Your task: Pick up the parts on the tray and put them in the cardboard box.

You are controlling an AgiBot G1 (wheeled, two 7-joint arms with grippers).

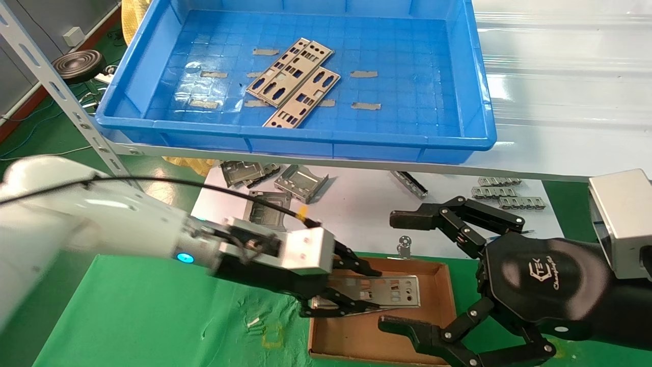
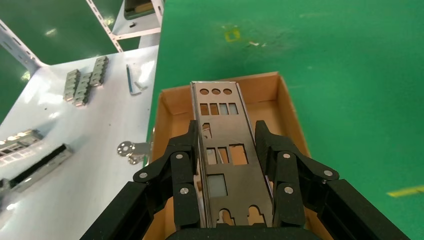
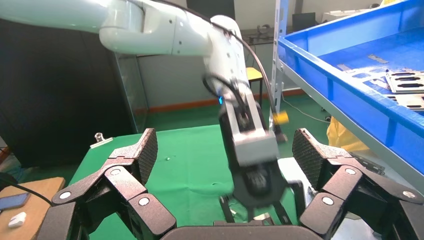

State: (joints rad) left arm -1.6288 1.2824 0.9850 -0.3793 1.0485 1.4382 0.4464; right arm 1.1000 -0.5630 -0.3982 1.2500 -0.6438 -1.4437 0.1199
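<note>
My left gripper [image 1: 364, 290] is shut on one grey-silver punched plate [image 1: 395, 290], gripping it by its long edges. It holds the plate over the inside of the brown cardboard box [image 1: 449, 300] on the green mat. The left wrist view shows the fingers [image 2: 186, 150] on both sides of the plate [image 2: 220, 110], with the box [image 2: 167, 102] beneath. More plates [image 1: 290, 76] lie overlapping in the blue tray [image 1: 305, 138] on the shelf behind. My right gripper [image 1: 397, 271] is open and empty, just right of the box. It [image 3: 226, 150] faces the left arm.
Folded grey brackets [image 1: 300, 181] and ridged clip strips [image 1: 501, 193] lie on a white sheet under the tray shelf. A small metal clip [image 1: 404, 245] sits behind the box. A slotted shelf upright [image 1: 66, 97] runs along the left. The tray [image 3: 345, 90] also shows in the right wrist view.
</note>
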